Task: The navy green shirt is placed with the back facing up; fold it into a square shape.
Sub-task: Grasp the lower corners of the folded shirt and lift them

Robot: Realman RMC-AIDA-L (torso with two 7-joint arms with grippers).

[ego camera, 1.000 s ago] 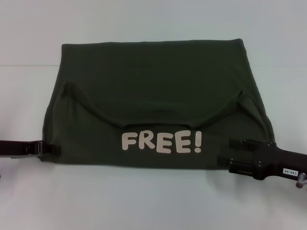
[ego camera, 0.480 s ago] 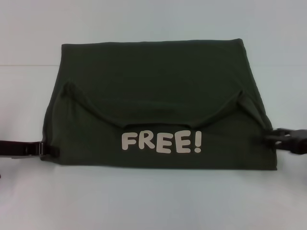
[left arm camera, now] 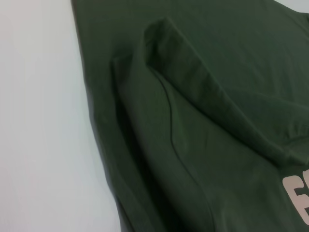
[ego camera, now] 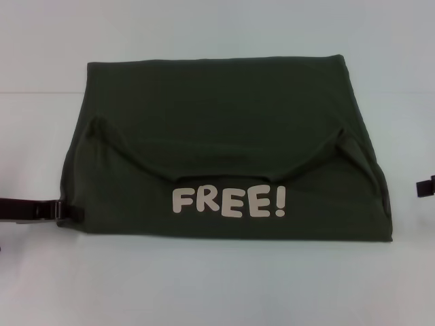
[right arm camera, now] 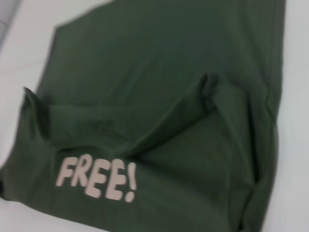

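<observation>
Right tool (ego camera: pixel 427 186) has withdrawn off the shirt (ego camera: pixel 217 129), grip unclear; left tool (ego camera: pixel 68 211) stays at its edge, pinch unclear.

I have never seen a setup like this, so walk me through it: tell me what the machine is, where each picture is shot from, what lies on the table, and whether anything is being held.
This is a robot with two arms, each ending in a gripper. One picture comes from a camera on its head, looking down at a white table. The other two come from cameras on its wrists, looking closely at the cloth.

On the table lies the navy green shirt, partly folded: its near part is turned over, so the white "FREE!" lettering faces up.

The left gripper sits at the shirt's near left corner, touching its edge; whether it pinches the fabric cannot be told. Only a sliver of the right gripper shows at the right border, clear of the shirt and holding nothing visible.
</observation>
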